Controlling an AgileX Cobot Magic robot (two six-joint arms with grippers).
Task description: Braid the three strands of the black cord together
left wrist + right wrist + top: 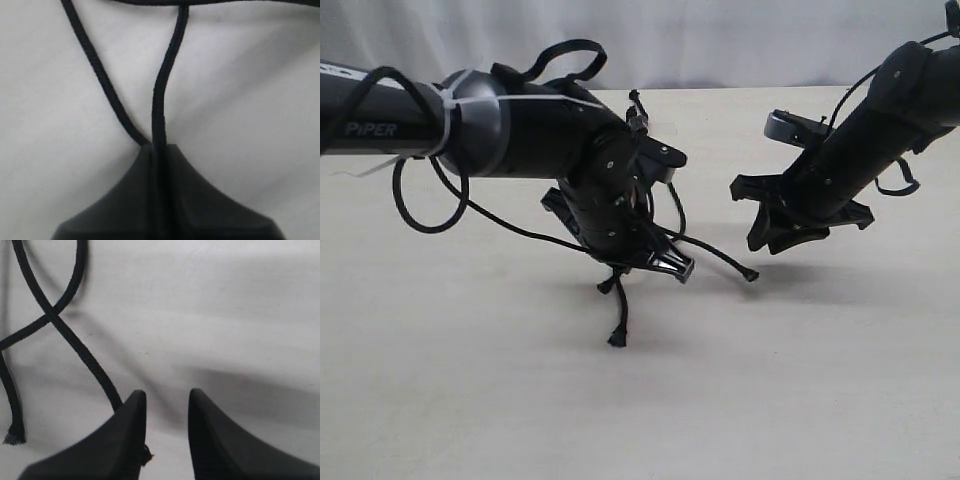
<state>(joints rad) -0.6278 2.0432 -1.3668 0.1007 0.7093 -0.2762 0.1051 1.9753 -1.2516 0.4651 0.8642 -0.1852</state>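
The black cord's (638,108) joined end lies behind the left arm. Its three strands fan out toward the front. One strand (720,256) runs right to a tip near the right gripper. Another (620,315) hangs down to a tip in front, and a short third piece (608,285) shows beside it. My left gripper (665,262) is low over the table, shut on a strand (160,100) at its fingertips (160,147). A second strand (105,85) passes beside those fingers. My right gripper (746,216) is open (167,395) with nothing between its fingers. A strand (75,345) runs under one finger.
The pale table (820,400) bears nothing but the cord. Glossy cables (420,200) loop off the left arm, which hides the cord's middle. A frayed strand tip (14,436) lies off to the side of the right gripper.
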